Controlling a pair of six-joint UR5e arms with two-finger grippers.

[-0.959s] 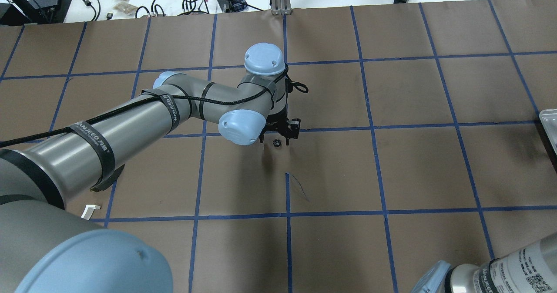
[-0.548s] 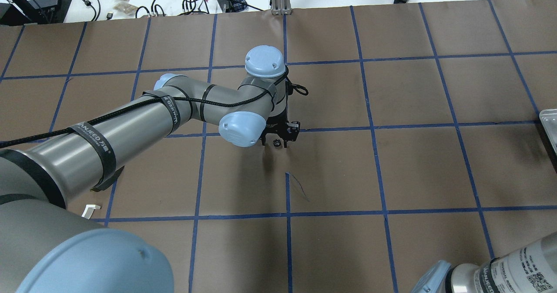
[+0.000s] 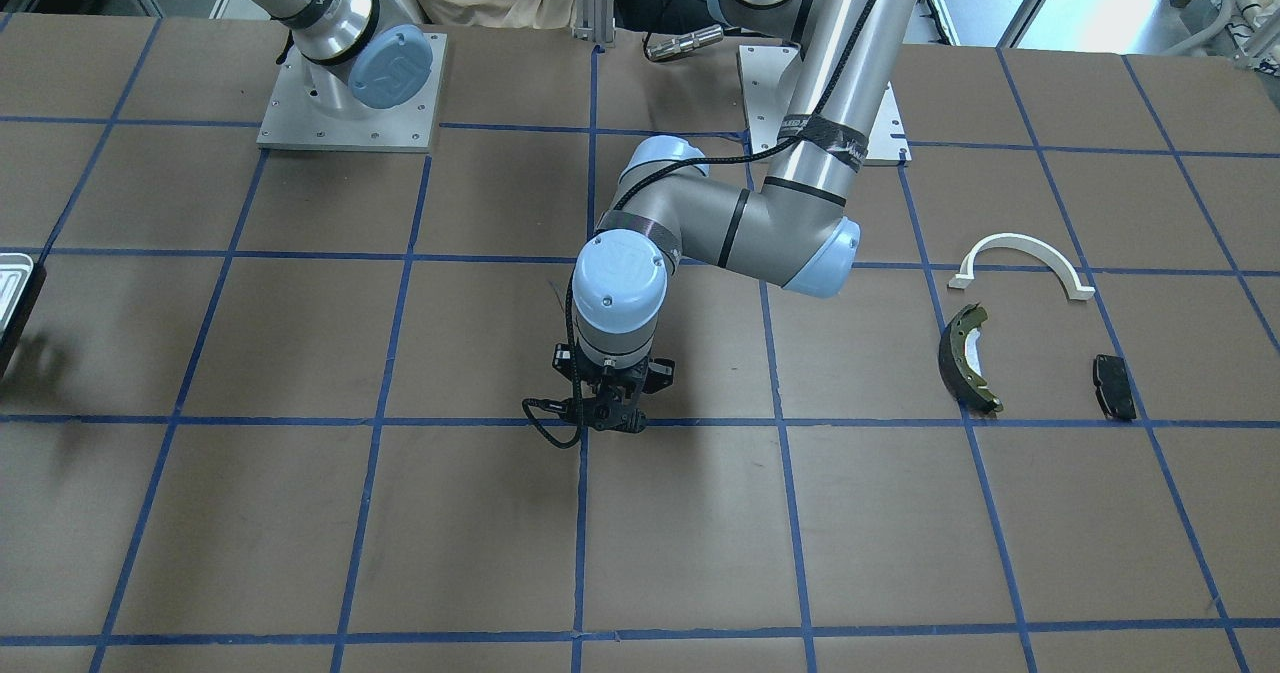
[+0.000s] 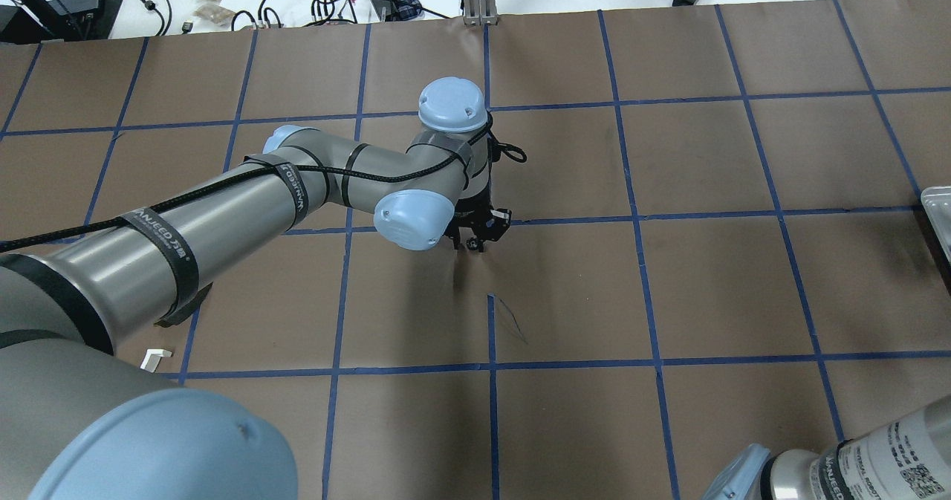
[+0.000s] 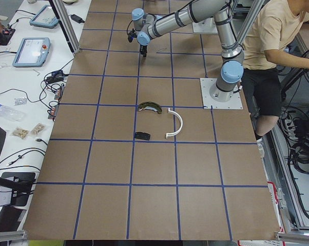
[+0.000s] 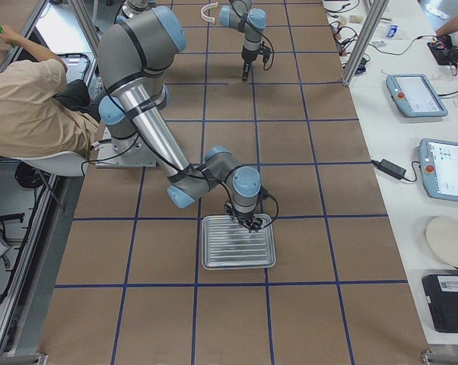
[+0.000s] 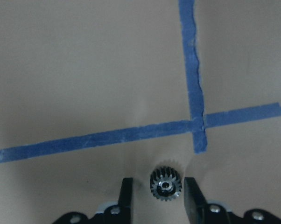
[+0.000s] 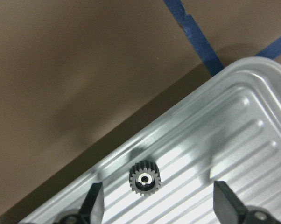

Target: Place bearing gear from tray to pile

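A small dark toothed gear with a shiny bore [image 7: 166,185] lies flat on the brown paper-covered table [image 4: 669,284], just beside a crossing of blue tape lines [image 7: 199,126]. The left gripper [image 7: 157,186] straddles it with its fingers parted: one nearly touches the teeth, the other shows a gap. A second ago the fingers were spread wider; they have drawn in, so the pickup looks imminent and the carry remains.

Well apart from this gear, toward the robot's left, sits the pile: a white curved arch [image 3: 1020,240], a dark brake shoe with olive lining [image 3: 955,358] and a small black pad [image 3: 1114,386]. Only taped paper shows between. Well apart the other way, the right gripper [image 8: 159,200] hangs spread wide over the ribbed silvery metal tray [image 8: 215,121], where a second matching gear [image 8: 144,179] rests. The table's edges lie far from the gear.
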